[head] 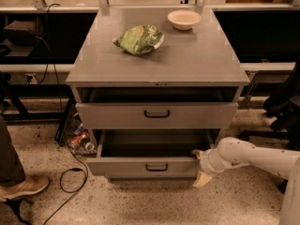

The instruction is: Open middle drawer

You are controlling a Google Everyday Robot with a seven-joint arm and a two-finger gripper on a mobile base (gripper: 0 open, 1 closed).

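The middle drawer (122, 167) is the lower of the two grey fronts in view, with a small black bar handle (156, 167). It stands pulled well out, its dark inside showing. My gripper (199, 166) is at the drawer's right front corner, on a white arm coming in from the right. Its fingers stand apart: one fingertip (196, 153) sits by the top edge of the front, and the other fingertip (202, 179) points down beside it. It holds nothing. The wider drawer above (108, 116) is out a little, with a dark gap over it.
On the grey cabinet top (197, 60) lie a green bag (139, 39) and a white bowl (183, 18). A person's shoe (23, 187) and a black cable (70, 182) are on the speckled floor at left. Clutter (80, 140) sits beside the cabinet's left side.
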